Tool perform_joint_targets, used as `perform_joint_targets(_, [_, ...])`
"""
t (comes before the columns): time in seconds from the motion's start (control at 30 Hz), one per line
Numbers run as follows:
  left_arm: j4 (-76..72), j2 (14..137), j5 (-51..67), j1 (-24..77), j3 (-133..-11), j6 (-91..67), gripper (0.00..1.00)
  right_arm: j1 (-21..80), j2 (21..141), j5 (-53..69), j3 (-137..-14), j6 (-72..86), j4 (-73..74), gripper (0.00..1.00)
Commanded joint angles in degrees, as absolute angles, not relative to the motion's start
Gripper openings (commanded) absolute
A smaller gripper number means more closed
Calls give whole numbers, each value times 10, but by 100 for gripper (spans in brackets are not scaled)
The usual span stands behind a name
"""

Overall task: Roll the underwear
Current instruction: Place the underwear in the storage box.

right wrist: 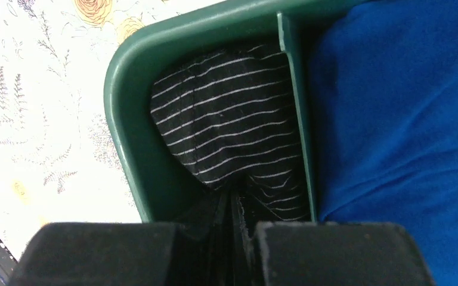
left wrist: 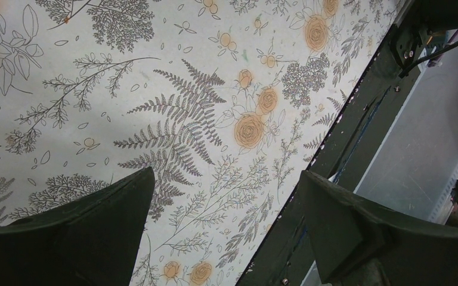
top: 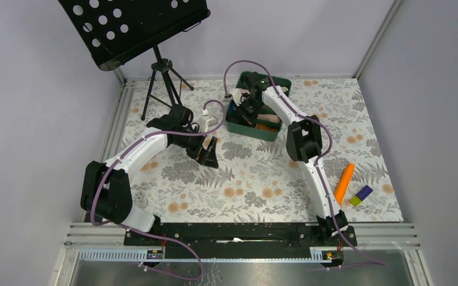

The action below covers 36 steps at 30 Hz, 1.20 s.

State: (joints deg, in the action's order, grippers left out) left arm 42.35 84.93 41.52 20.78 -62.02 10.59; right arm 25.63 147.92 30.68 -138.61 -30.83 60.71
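The underwear [right wrist: 232, 131], black fabric with thin pale stripes, lies bunched in a corner compartment of the green bin [right wrist: 125, 119]. Its waistband and orange tag are hidden. My right gripper [right wrist: 235, 223] reaches into that compartment, and its jaws are closed together on a fold of the fabric. In the top view the right gripper [top: 247, 107] is inside the bin [top: 250, 132] at the back of the table. My left gripper [top: 209, 156] hangs over the flowered tablecloth left of the bin. It is open and empty [left wrist: 225, 173].
A blue cloth [right wrist: 393, 119] fills the compartment beside the divider [right wrist: 295, 107]. A music stand on a tripod [top: 134, 27] stands at the back left. An orange carrot-shaped toy [top: 344, 182] and a purple and yellow brick [top: 361, 195] lie at the right. The black front rail [left wrist: 358, 149] runs along the table's near edge.
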Motion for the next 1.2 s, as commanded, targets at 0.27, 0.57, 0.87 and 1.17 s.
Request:
perform_joint_targets(0.27, [409, 837, 423, 201, -634, 113, 99, 253, 1353, 357, -1409, -285, 633, 11])
perform_joint_targets(0.57, [409, 848, 398, 195, -670, 125, 99, 253, 1281, 359, -1359, -289, 636, 18])
perform_joint_targets(0.87, [419, 846, 391, 193, -684, 126, 99, 255, 1383, 373, -1420, -262, 613, 18])
perform_joint_targets(1.17, [433, 837, 371, 193, -682, 142, 99, 279, 1470, 343, -1429, -262, 616, 17])
